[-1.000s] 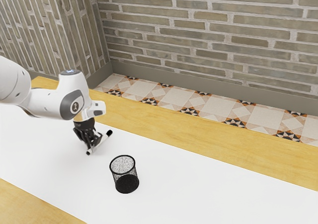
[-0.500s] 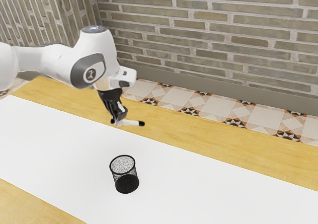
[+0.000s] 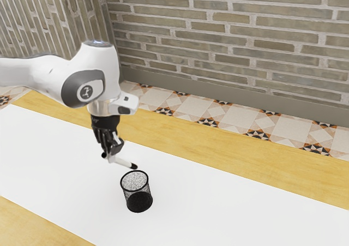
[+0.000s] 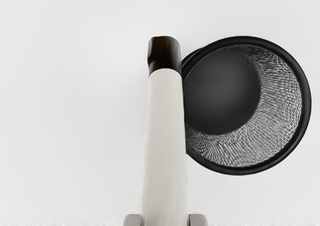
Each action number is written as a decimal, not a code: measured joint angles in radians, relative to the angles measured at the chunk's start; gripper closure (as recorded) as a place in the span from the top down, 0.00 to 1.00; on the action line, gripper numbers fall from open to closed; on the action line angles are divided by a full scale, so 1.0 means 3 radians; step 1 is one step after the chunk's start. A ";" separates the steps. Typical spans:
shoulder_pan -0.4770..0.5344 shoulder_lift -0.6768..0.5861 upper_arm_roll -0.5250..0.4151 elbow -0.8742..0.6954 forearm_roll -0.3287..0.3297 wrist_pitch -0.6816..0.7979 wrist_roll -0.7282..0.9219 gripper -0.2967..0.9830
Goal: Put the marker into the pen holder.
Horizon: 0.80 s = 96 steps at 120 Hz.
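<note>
Two fingers of the gripper (image 3: 112, 151) clamp the marker (image 3: 123, 162) between them, near one end, probably so the dark-capped end is free to enter first. It slants nearly flat, just outside the pen holder (image 3: 127, 195), whose open mouth faces up to receive it; a steeper tilt and a sideways shift seem needed. Beneath lies a white covering (image 3: 229, 202) on the wooden desk (image 3: 218, 148); on the far side are patterned tiles (image 3: 191, 108) and a brick wall (image 3: 245, 33).

Below my hand (image 3: 111, 155) a white strip (image 3: 218, 202) crosses the yellow wood table (image 3: 218, 150); beyond me lie patterned floor tiles (image 3: 234, 120), a grey skirting (image 3: 218, 91) and a brick wall (image 3: 218, 33).
</note>
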 joint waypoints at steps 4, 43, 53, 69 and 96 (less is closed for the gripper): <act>-0.0001 0.0001 0.0000 -0.0002 -0.0001 -0.0017 -0.0008 0.21; -0.0061 -0.0197 -0.0143 -0.0004 -0.0005 -0.0220 -0.0105 0.21; -0.0065 -0.0179 -0.0179 -0.0013 -0.0009 -0.0247 -0.0135 0.21; -0.0055 -0.0089 -0.0189 -0.0023 -0.0013 -0.0259 -0.0175 0.22; -0.0071 0.0158 -0.0194 0.0019 -0.0030 -0.0256 -0.0221 0.26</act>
